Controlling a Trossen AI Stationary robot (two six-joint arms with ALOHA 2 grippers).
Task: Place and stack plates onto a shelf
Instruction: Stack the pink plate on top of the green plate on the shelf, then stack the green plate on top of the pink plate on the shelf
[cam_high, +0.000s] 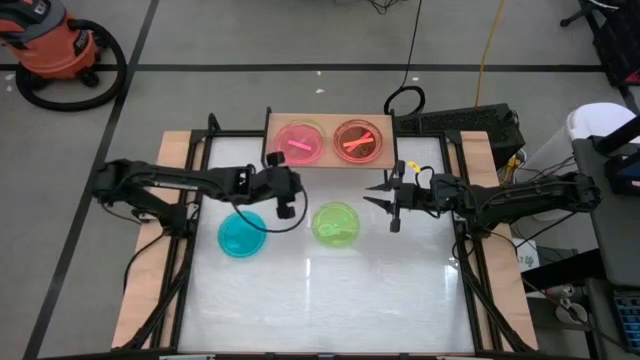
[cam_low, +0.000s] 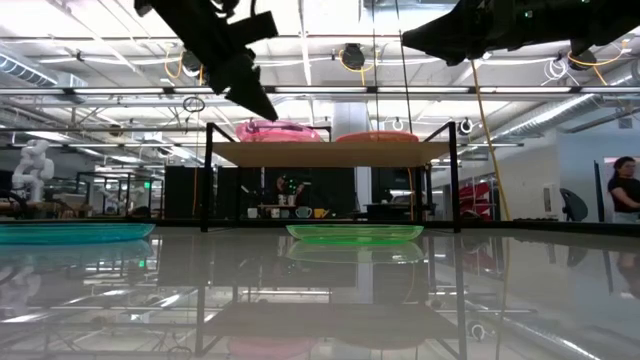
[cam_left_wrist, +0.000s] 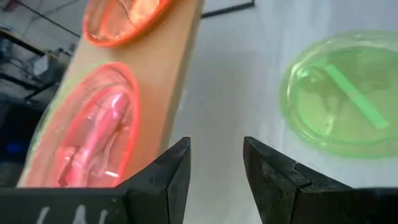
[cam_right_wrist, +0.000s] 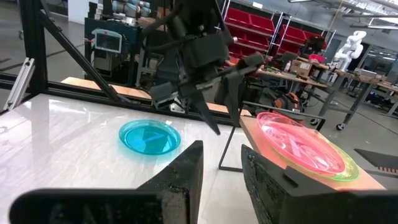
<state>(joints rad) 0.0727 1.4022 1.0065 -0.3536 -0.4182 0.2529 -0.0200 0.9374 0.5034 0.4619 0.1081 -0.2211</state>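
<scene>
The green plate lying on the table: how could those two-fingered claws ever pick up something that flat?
Probably by its rim. The green plate lies flat and upright on the table, and its raised edge is the only part thin enough to pinch. Coming down from above, the open right gripper, hovering nearest, could clamp one finger inside the rim, one outside.

Right wrist view. Two dark fingers (cam_right_wrist: 180, 180) of the right gripper (cam_right_wrist: 222, 163), slightly parted, in the foreground. Beyond: a blue plate (cam_right_wrist: 149, 137) flat on the white bench (cam_right_wrist: 56, 143); a pink plate (cam_right_wrist: 301, 147) on the shelf (cam_right_wrist: 367, 182); the left gripper (cam_right_wrist: 222, 120) poised between them.
</scene>
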